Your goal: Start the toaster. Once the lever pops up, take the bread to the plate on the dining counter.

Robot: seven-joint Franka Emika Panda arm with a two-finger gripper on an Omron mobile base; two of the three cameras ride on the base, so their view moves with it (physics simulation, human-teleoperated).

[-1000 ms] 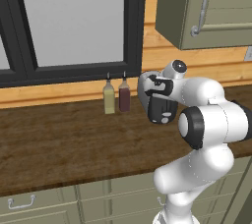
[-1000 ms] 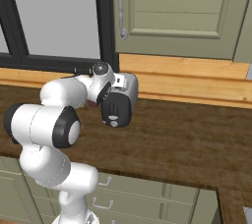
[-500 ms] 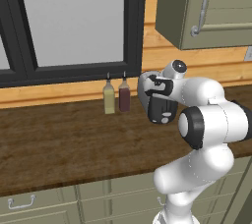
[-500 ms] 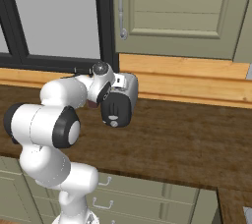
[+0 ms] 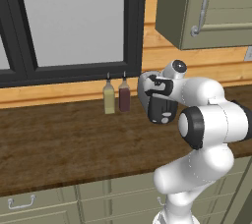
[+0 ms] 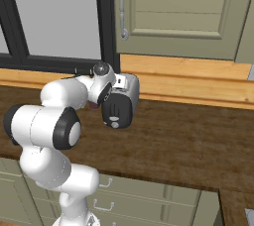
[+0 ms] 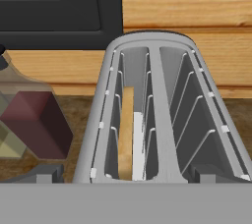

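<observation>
Hovering wide open over the toaster point(image 7: 152, 115), the gripper point(image 7: 123, 175) is looking down at the bread point(image 7: 126, 134) sitting in the left slot. Drifting toward nine o'clock is risking a knock against the bottles point(image 7: 29, 120) standing just beside.

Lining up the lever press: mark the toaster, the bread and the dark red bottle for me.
toaster point(image 7: 162, 100), hand view, on the bar between its two slots.
bread point(image 7: 126, 129), hand view, on its tan edge in the left slot.
dark red bottle point(image 5: 124, 98), left base view, on its body.
</observation>
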